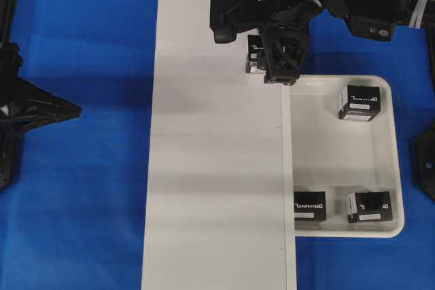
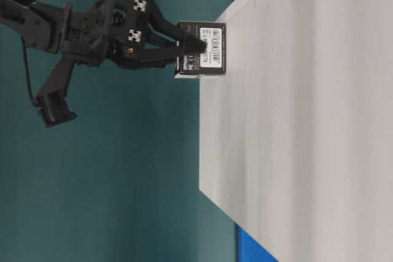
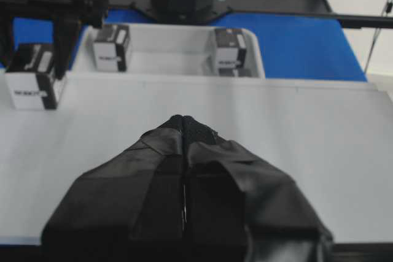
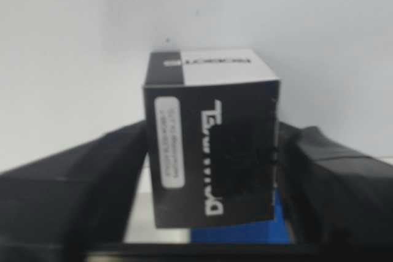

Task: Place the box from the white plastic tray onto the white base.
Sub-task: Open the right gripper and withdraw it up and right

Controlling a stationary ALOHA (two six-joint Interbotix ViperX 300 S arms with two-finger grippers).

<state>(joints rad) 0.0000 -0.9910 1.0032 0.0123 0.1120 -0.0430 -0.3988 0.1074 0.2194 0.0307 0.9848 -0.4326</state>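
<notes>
One box (image 4: pixel 212 145) bears white, blurred, unreadable logo lettering.

Count: boxes, tray, base, grippers.
Showing four black boxes (image 1: pixel 256 56), possibly one differing; one white plastic tray (image 1: pixel 396 161); one white base (image 1: pixel 214 168); two grippers (image 1: pixel 281 81).

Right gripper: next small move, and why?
Probably lift the right gripper straight up and clear. The box already sits on the white base near its far corner, and in the right wrist view the fingers stand slightly off its sides, so release looks underway.
</notes>
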